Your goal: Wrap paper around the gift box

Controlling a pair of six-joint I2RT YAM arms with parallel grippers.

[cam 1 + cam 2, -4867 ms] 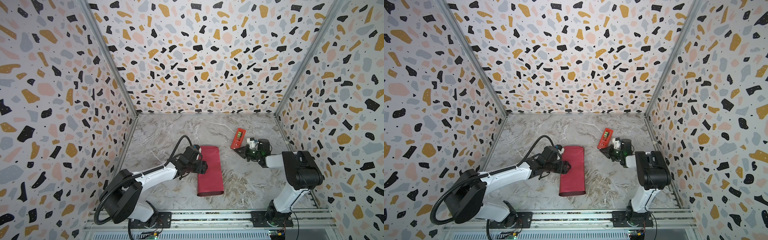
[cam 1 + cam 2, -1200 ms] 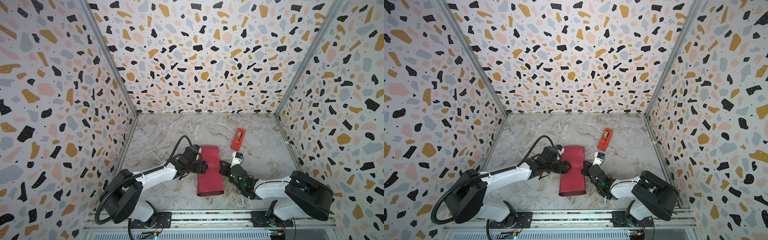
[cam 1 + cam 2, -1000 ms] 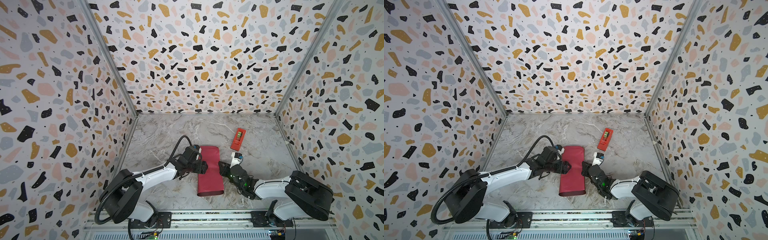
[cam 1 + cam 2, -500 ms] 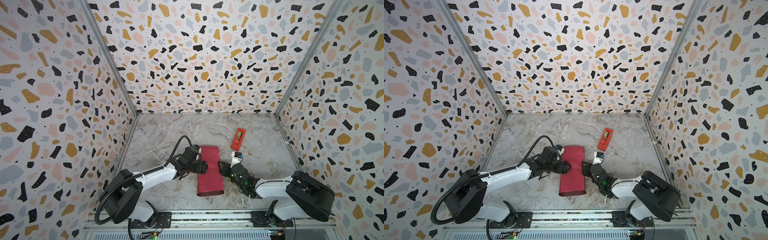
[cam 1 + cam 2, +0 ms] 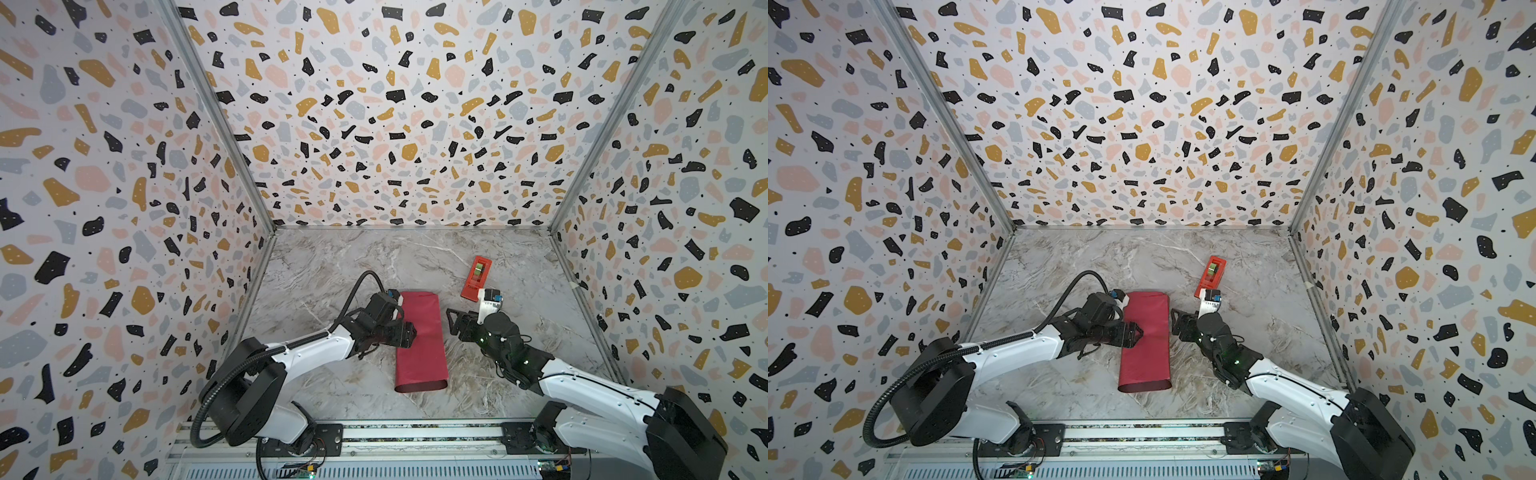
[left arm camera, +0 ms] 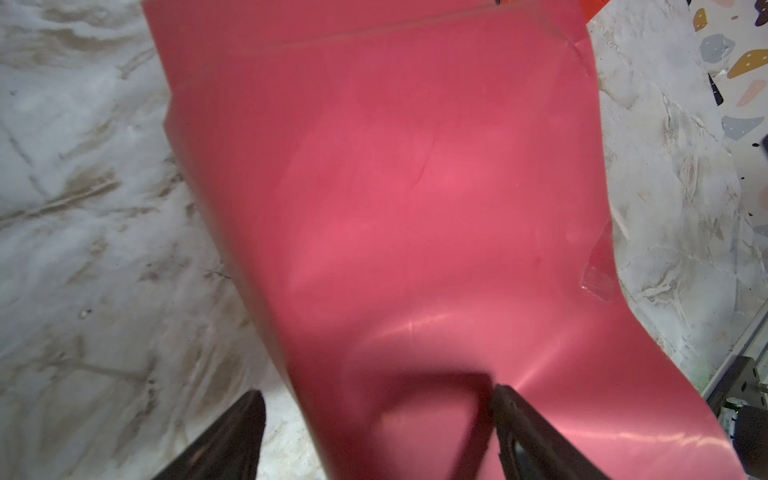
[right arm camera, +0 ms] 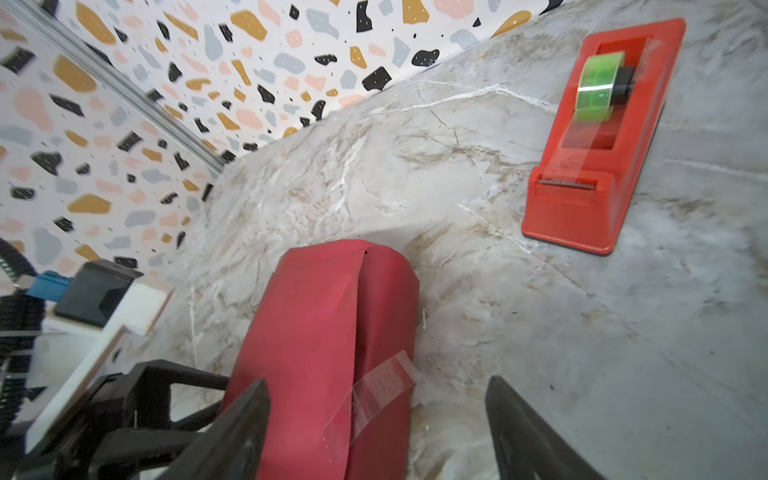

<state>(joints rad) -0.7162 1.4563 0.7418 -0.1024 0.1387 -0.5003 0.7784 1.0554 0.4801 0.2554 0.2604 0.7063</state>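
Two grippers, both open. Paper (image 5: pixel 419 340) lay mid-table as a tube, seam held by tape (image 7: pixel 374 390), box not visible. Left gripper (image 5: pixel 409 334) straddled its left edge, jaws apart; right gripper (image 5: pixel 453 324) gaped just beside its right. Looked light, thin and crease-prone, so I'd pinch the floppy ends. Marble table (image 5: pixel 332 266) was smooth and roomy, dispenser (image 5: pixel 476 277) back-right.

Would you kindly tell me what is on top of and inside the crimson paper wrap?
A clear tape strip bridges the seam of the crimson paper wrap; whatever is inside is covered.
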